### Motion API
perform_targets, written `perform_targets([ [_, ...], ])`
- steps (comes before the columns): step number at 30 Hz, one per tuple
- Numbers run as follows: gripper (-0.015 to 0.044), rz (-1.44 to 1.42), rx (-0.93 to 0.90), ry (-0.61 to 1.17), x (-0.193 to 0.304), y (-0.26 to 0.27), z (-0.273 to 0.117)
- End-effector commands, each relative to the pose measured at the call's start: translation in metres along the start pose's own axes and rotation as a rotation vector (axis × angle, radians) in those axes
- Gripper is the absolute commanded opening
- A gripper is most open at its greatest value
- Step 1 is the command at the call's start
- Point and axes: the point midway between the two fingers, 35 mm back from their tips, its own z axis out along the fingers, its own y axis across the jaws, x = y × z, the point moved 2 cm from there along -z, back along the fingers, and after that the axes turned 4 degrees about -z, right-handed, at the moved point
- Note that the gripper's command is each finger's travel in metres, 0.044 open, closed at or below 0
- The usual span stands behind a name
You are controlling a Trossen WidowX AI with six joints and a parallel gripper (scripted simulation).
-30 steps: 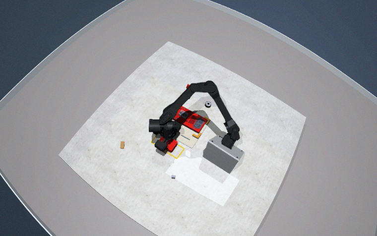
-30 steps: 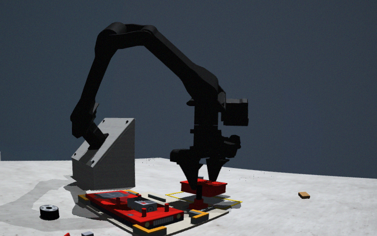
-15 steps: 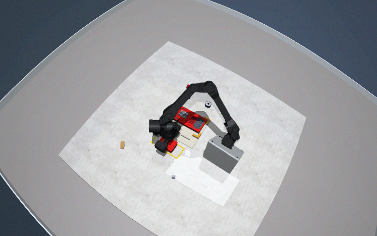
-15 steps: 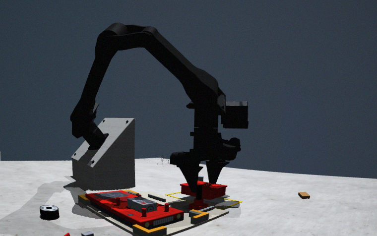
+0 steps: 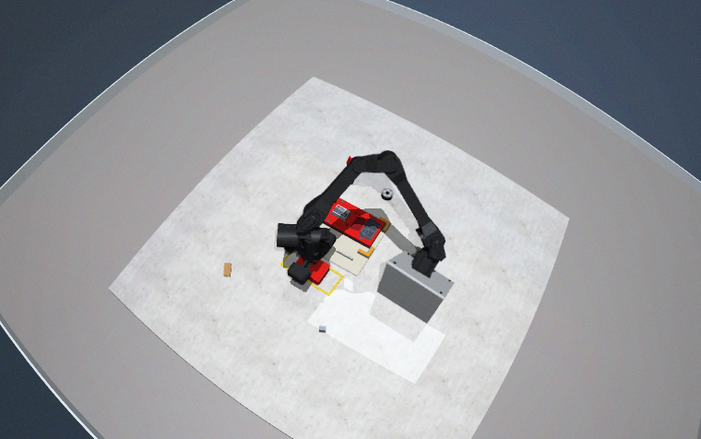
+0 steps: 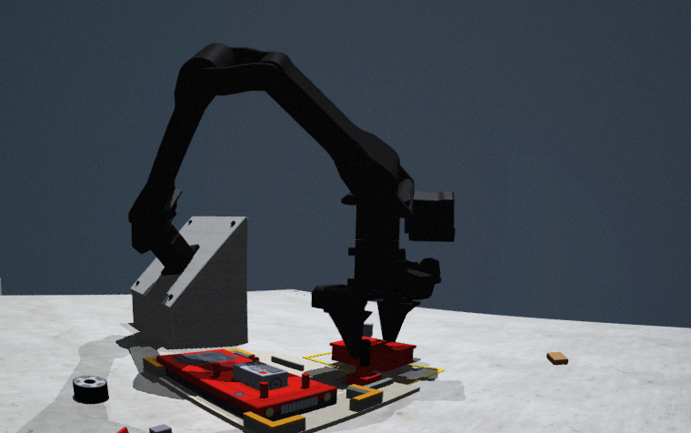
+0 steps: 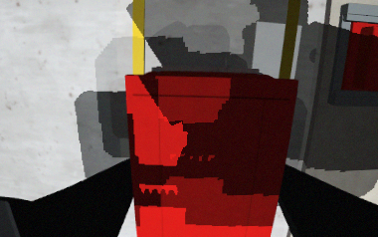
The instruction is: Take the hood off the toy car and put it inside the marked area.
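The red hood point(image 5: 319, 273) point(image 6: 392, 355) point(image 7: 249, 144) is roughly level, low over the marked area. Whether it touches the table cannot be told. My gripper point(image 5: 310, 262) point(image 6: 373, 347) point(image 7: 205, 168) is shut on the hood, one finger at each long side. The marked area is a yellow outline point(image 5: 336, 286) point(image 6: 316, 355) point(image 7: 138, 40), partly covered by the hood and the arm. The toy car point(image 5: 351, 226) point(image 6: 285, 396) lies beside it, with its front compartment and grey block uncovered.
A small red base point(image 6: 363, 378) with a black upright part stands close in front of the hood. Orange corner brackets point(image 5: 366, 252) point(image 6: 366, 391) sit on the beige board point(image 5: 357, 266). A black wheel point(image 5: 386, 194) point(image 6: 90, 388) and a tan block point(image 5: 227, 269) point(image 6: 556, 357) lie farther away.
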Motion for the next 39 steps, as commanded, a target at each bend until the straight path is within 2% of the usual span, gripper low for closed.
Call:
perform_targets([
  [1, 0.0, -0.005, 0.004, -0.002, 0.0, 0.0, 0.003],
  [9, 0.0, -0.005, 0.004, -0.002, 0.0, -0.001, 0.006],
  [26, 0.044, 0.0, 0.0, 0.0, 0.0, 0.0, 0.004],
  [29, 0.044, 0.0, 0.0, 0.0, -0.001, 0.001, -0.009],
  [35, 0.044, -0.001, 0.003, 0.0, 0.0, 0.001, -0.065],
  [39, 0.044, -0.001, 0.004, 0.0, 0.0, 0.001, -0.067],
])
